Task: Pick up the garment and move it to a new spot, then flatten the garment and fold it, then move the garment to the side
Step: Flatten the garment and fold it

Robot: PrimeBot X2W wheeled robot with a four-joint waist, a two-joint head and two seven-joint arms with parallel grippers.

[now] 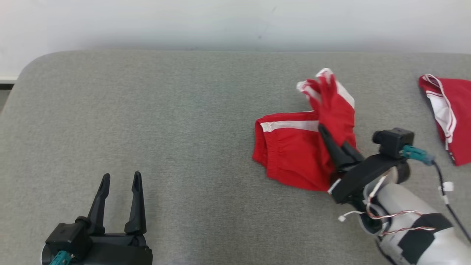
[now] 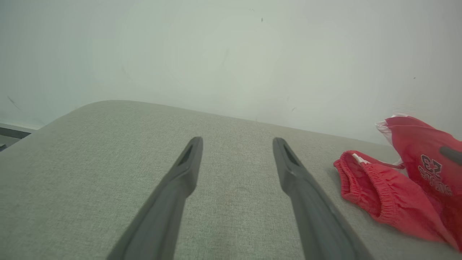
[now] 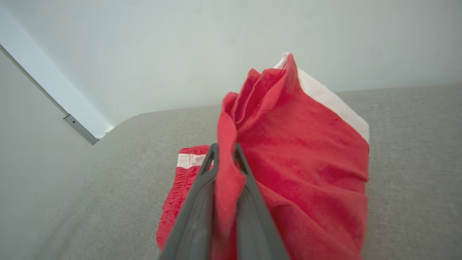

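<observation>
At 7 o'clock in the head view, nearest the robot, the left end effector (image 1: pixel 121 175) stands spread and empty above the grey surface (image 1: pixel 165 110). At 4 o'clock, the right end effector (image 1: pixel 323 129) is pressed together on a narrow fold of the red garment (image 1: pixel 290 154). One leg is raised; the waistband half lies on the surface, right of centre.

Risk: the pinch holds little cloth, so a fast lift may pull it free.

Risk: the trailing half may drag and bunch.

Farther out, at 3 o'clock, lies a second red garment (image 1: pixel 454 110); placement toward it may cause overlap.
</observation>
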